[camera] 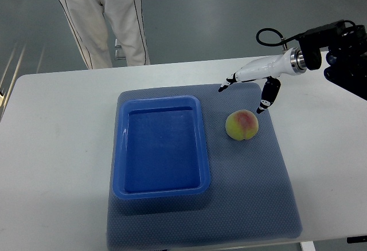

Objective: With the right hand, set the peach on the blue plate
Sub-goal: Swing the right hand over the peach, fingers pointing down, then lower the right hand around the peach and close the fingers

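I see the right hand (252, 85) with fingers (267, 96) spread apart and holding nothing, poised just beyond the peach (242, 125) on its far right side. The peach rests on the grey mat (264, 193), just right of the blue plate (120, 148). The mat lies on the white worktop (51, 148); a person (103, 16) stands at the far edge.

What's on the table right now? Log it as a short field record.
peach: on the grey mat, right of the plate, not held
blue plate: rectangular, empty, on the mat's left part
right hand: fingers spread, above the peach, holding nothing
left hand: not in view
person: legs only, standing beyond the white table
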`<move>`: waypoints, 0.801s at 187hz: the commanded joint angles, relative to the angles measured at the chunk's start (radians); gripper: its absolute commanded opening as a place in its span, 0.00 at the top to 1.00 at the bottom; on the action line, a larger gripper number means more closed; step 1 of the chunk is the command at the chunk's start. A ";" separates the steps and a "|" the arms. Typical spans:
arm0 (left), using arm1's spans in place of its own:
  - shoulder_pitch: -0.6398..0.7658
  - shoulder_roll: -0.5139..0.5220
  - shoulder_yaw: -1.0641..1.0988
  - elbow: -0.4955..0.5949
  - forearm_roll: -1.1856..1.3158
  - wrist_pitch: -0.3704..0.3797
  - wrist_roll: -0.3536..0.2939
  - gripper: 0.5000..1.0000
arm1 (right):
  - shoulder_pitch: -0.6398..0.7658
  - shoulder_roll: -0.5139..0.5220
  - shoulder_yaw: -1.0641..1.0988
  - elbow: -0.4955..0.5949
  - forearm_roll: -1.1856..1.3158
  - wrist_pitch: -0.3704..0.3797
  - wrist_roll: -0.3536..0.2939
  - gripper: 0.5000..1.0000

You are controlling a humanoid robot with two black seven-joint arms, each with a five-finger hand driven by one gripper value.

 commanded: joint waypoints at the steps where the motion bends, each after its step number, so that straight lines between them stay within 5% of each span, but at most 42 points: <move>1: 0.000 0.000 0.000 0.000 0.000 0.000 0.000 0.00 | 0.005 0.001 -0.039 0.005 -0.006 0.002 0.003 0.15; 150: 0.000 0.000 0.000 0.000 0.000 0.000 0.000 0.00 | -0.098 0.008 -0.080 0.011 0.001 -0.099 0.006 0.15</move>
